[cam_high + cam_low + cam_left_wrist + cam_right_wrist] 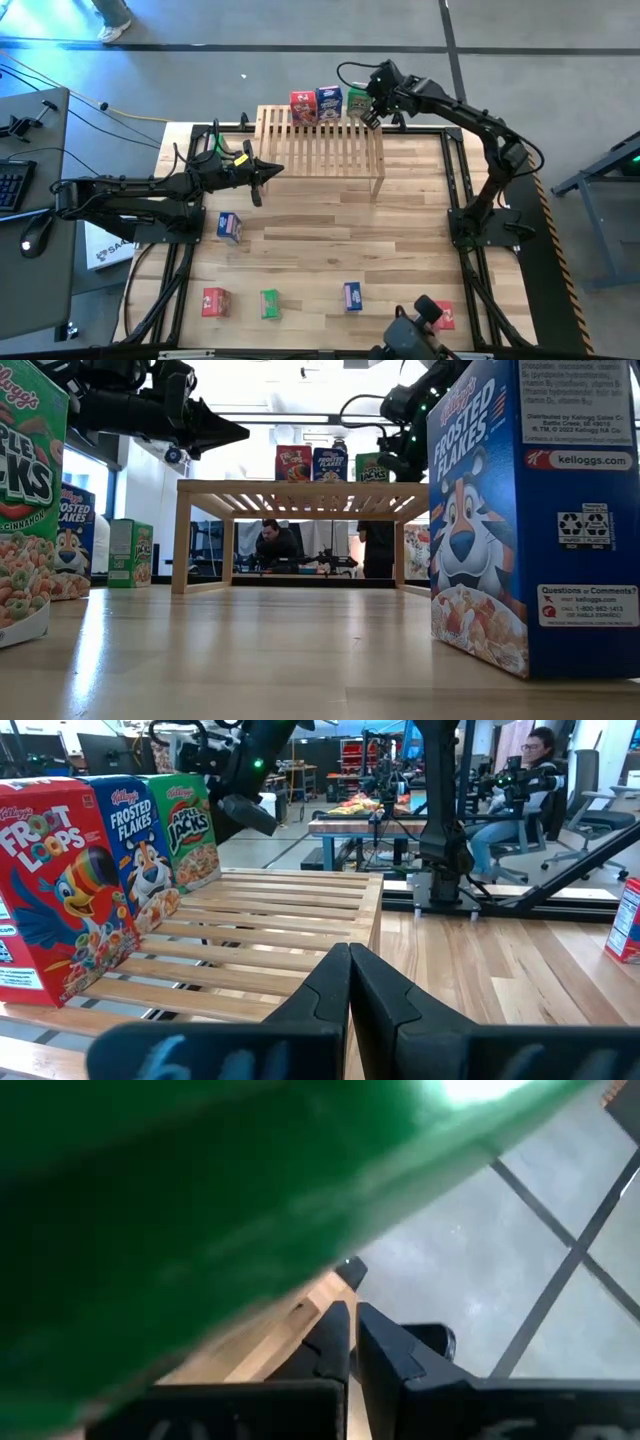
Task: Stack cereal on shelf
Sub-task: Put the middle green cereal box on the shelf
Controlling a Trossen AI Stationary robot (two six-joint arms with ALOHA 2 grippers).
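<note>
In the top centre of the high view, red, blue and green cereal boxes (329,103) stand in a row along the far edge of the shelf (320,150); the right gripper (371,117), jaws together, sits just beside the green one, while the left gripper (262,172), jaws together, hovers left of the shelf over the worktop (330,250)

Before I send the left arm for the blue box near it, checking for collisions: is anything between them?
Nothing visible. The left end effector, shut, hovers by the shelf; only bare table lies between it and the blue box.
</note>
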